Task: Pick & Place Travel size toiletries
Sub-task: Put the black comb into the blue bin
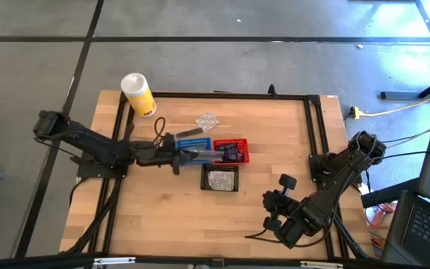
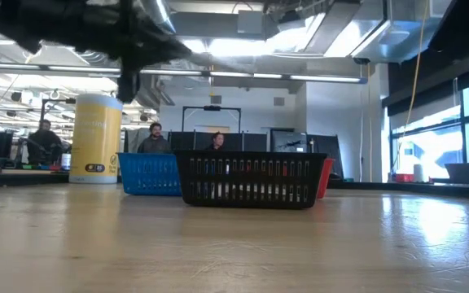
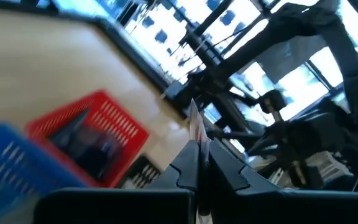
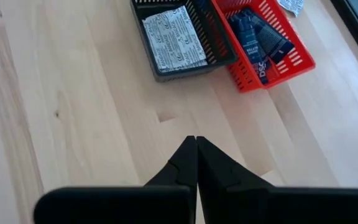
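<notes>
My left gripper (image 1: 179, 157) reaches in from the table's left and is shut on a long, thin item in a clear wrapper, which hovers over the blue basket (image 1: 194, 143). The red basket (image 1: 231, 152) holds dark navy tubes (image 4: 258, 38). The black basket (image 1: 220, 179) holds silvery-white printed packets. Another silvery-white printed packet (image 1: 207, 121) lies flat on the table beyond the baskets. My right gripper (image 4: 196, 155) is shut on nothing and waits over bare wood near the table's right near corner. My left gripper pinches the long clear-wrapped item between its two fingers (image 3: 219, 163), at one end of it. The free part (image 3: 194, 121) sticks out forward past the fingertips, along the fingers. The fingers come about level from the table's left. The item is lifted clear above the blue basket.
A large white-and-yellow canister (image 1: 138, 95) stands at the table's far left corner. The three baskets sit close together mid-table. A black frame (image 1: 313, 127) edges the table. Bare wood (image 1: 170, 217) lies in front of the baskets. People sit in the room behind.
</notes>
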Motion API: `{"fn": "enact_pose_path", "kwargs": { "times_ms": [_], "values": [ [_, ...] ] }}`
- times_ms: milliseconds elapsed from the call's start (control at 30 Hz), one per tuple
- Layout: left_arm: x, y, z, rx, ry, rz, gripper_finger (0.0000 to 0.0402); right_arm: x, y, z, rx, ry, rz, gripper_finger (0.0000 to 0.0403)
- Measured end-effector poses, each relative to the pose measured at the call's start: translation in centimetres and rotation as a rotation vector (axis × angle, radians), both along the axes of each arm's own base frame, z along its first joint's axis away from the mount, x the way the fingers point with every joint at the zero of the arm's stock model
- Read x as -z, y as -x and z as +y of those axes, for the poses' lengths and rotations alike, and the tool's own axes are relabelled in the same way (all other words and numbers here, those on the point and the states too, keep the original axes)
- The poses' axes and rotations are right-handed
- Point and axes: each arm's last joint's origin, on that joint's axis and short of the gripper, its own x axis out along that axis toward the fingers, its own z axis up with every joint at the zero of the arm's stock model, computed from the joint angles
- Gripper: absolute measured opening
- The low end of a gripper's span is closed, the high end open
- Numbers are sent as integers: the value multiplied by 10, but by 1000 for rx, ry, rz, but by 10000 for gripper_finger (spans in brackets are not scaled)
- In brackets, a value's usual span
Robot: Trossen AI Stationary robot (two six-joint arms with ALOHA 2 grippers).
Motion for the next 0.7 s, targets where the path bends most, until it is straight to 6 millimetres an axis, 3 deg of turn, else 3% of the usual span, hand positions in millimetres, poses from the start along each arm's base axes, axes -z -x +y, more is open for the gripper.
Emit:
{"fn": "enact_pose_path", "kwargs": {
  "times_ms": [300, 700],
  "values": [
    [26, 25, 5, -79, 123, 33, 6, 0, -1, 0, 0, -2, 2, 1],
    [50, 40, 13, -221, 211, 173, 6, 0, -1, -1, -9, 10, 5, 1]
  ]
}}
